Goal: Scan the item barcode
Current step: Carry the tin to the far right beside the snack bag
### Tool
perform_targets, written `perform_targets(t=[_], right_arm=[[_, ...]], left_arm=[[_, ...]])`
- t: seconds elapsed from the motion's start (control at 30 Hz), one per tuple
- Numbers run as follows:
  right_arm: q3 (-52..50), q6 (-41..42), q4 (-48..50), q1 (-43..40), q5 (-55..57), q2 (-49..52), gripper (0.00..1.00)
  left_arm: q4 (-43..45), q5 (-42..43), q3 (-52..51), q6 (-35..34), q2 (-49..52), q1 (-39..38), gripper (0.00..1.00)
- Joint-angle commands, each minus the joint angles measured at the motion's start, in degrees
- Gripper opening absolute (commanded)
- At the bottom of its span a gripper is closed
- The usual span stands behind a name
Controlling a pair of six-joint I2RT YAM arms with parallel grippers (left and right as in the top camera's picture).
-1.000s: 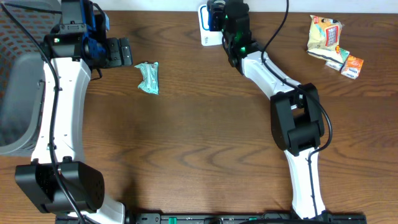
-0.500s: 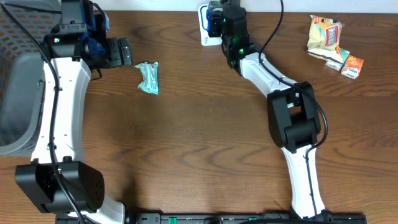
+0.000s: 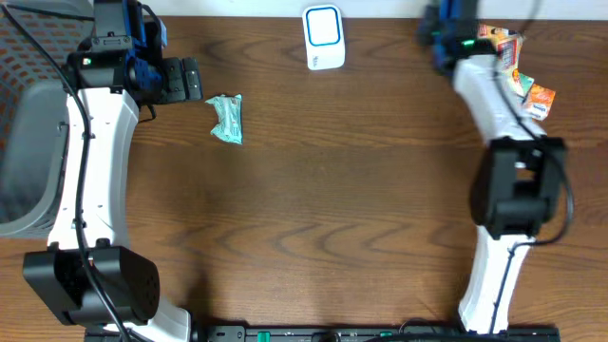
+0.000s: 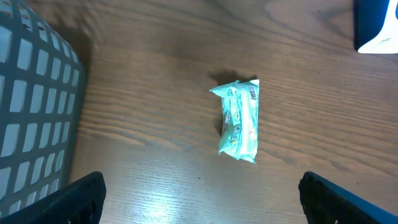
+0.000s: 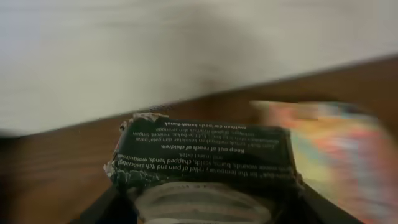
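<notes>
My right gripper is shut on the item, a dark packet with white print and a crumpled top edge. In the overhead view the right gripper is at the table's far edge, just left of a pile of snack packs; the packet itself hardly shows there. The white and blue barcode scanner stands at the far middle, well left of that gripper. My left gripper hangs open and empty, left of a small green packet lying flat on the wood.
A grey mesh basket sits at the left edge, and its wall fills the left of the left wrist view. An orange pack lies at the far right. A blurred colourful pack is close to the right of the held packet.
The right arm has swung from over the scanner to the right, carrying the dark packet toward the snack pile. The left arm and the green packet have not moved.
</notes>
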Motion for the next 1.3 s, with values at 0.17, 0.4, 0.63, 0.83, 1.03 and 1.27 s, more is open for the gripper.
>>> perform_targets(t=[0.17, 0.4, 0.63, 0.83, 1.03, 1.27], right_arm=[[1.1, -3.0, -13.8, -10.6, 13.9, -2.9, 0.33], [1.0, -0.7, -17.6, -14.5, 8.5, -2.9, 0.44], [1.0, 0.8, -19.3, -14.9, 6.0, -2.9, 0.57], [0.4, 0.8, -20.4, -14.8, 2.6, -2.9, 0.81], [-0.1, 0.8, -21.7, -14.8, -3.3, -2.9, 0.87], [-0.1, 2.9, -22.7, -12.4, -13.9, -2.9, 0.87]], left_arm=[[-0.3, -0.1, -0.2, 0.8, -0.1, -0.1, 0.98], [-0.3, -0.1, -0.2, 0.8, -0.1, -0.1, 0.98], [-0.3, -0.1, -0.2, 0.8, -0.1, -0.1, 0.98], [-0.3, -0.1, -0.2, 0.8, -0.1, -0.1, 0.98], [-0.3, -0.1, -0.2, 0.8, -0.1, -0.1, 0.98], [-0.3, -0.1, -0.2, 0.8, -0.1, -0.1, 0.98]])
